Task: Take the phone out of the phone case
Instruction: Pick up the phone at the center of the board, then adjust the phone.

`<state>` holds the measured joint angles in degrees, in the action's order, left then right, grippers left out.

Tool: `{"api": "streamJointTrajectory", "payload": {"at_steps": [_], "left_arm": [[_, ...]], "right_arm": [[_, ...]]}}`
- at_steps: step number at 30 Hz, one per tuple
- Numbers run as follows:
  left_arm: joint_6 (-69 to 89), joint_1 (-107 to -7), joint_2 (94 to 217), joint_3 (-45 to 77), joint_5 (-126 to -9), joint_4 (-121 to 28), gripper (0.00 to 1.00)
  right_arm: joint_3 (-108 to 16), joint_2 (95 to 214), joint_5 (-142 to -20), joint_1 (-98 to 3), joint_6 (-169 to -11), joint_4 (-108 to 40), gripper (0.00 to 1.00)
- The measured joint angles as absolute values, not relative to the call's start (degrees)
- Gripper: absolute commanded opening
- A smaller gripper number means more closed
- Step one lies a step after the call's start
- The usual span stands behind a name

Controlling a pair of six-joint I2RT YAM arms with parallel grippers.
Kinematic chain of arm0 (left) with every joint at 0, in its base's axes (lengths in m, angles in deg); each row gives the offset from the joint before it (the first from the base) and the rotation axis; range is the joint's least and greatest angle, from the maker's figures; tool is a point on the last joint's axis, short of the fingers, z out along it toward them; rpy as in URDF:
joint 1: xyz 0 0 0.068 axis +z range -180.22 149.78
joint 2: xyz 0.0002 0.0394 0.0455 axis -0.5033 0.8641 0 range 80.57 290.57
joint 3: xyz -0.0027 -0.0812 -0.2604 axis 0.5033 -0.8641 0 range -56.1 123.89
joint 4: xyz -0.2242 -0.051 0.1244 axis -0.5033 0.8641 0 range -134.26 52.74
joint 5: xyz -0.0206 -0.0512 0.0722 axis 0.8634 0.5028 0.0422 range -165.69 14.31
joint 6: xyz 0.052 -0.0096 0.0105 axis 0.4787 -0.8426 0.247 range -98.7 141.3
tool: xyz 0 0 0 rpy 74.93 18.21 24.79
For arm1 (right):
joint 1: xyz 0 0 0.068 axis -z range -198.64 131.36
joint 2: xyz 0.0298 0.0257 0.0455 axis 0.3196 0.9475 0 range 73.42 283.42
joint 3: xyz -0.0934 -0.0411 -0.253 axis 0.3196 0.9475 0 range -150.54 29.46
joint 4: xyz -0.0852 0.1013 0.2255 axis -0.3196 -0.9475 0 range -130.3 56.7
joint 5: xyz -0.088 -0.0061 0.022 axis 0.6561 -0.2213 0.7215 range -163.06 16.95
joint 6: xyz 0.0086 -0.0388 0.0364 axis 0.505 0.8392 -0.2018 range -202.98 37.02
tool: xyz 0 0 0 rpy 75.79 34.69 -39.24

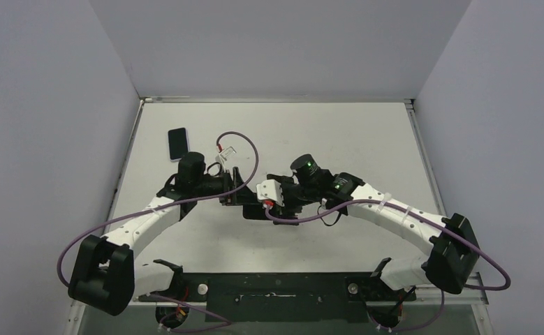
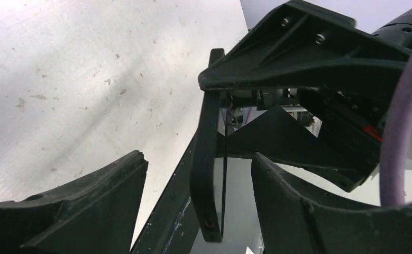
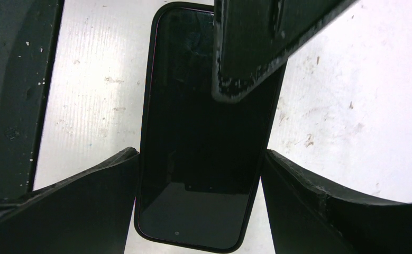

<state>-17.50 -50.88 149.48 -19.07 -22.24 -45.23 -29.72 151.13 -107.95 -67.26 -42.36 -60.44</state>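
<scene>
1. A flat, dark phone (image 1: 178, 143) with rounded corners is seen lying on the far left of the table, apart from both arms.
2. The left gripper (image 2: 197, 156) is spread apart. Its matte black fingers (image 2: 87, 201) are set astride the case's thin edge, with gaps left on both sides.
3. The case (image 3: 193, 132), a glossy black rounded rectangle, is found between the grippers at mid-table. Whether it is empty cannot be told.
4. The right gripper (image 3: 198, 159) is clamped on the case's long sides.
5. The table (image 1: 339, 139) is white, scuffed and speckled, and is enclosed by plain pale walls (image 1: 276, 42).
</scene>
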Motion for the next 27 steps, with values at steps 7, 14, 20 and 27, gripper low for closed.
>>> {"api": "streamJointTrajectory", "payload": {"at_steps": [7, 14, 20, 27], "left_arm": [[-19.03, -51.21, 152.12, -19.07, -18.63, -48.1, 0.38], [-19.6, -51.47, 152.38, -19.07, -16.62, -50.33, 0.21], [-19.82, -50.93, 152.45, -19.13, -16.88, -50.0, 0.0], [-19.49, -50.9, 149.52, -19.13, -18.74, -49.45, 0.0]], "right_arm": [[-32.47, 153.16, -106.31, -69.08, -38.38, -61.53, 0.02], [-32.74, 153.55, -104.74, -69.1, -36.81, -61.69, 0.03], [-33.7, 153.51, -104.04, -69.18, -35.49, -62.45, 0.21], [-32.1, 151.39, -103.67, -69.34, -35.98, -59.63, 0.82]]}}
